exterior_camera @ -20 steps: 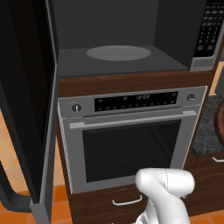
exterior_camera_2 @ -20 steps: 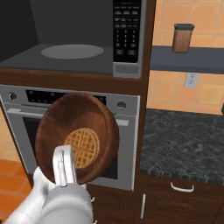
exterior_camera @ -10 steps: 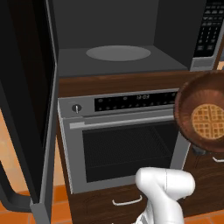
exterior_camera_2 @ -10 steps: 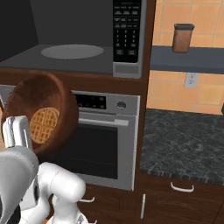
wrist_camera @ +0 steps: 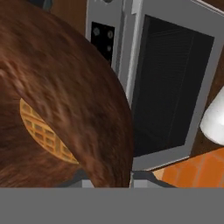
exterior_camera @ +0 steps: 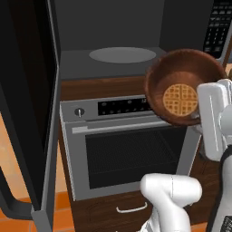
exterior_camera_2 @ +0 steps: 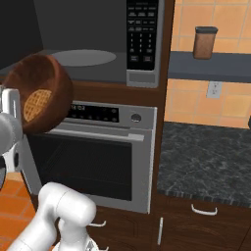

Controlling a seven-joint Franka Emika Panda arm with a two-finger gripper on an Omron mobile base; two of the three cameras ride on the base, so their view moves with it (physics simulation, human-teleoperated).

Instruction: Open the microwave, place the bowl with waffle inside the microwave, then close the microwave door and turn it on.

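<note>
Already the end effector (exterior_camera: 201, 118) is pinching the bowl (exterior_camera: 185, 86) by its rim, holding it tilted, with the waffle (exterior_camera: 180, 99) inside, before the oven (exterior_camera: 127, 145). Beyond, the microwave door (exterior_camera: 27, 113) is standing open, the turntable (exterior_camera: 122, 55) waiting; placing, closing and starting are remaining.

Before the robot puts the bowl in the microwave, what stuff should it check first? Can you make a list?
1. Microwave door open: ok, swung wide to the left.
2. Turntable free for the bowl: ok, nothing on it.
3. Waffle in the bowl: ok, but the bowl is tipped steeply on its side.
4. End effector gripping the bowl rim: ok, the bowl hangs from it in the air.
5. Bowl level with the microwave opening: not ok, it sits lower, in front of the oven.
</note>
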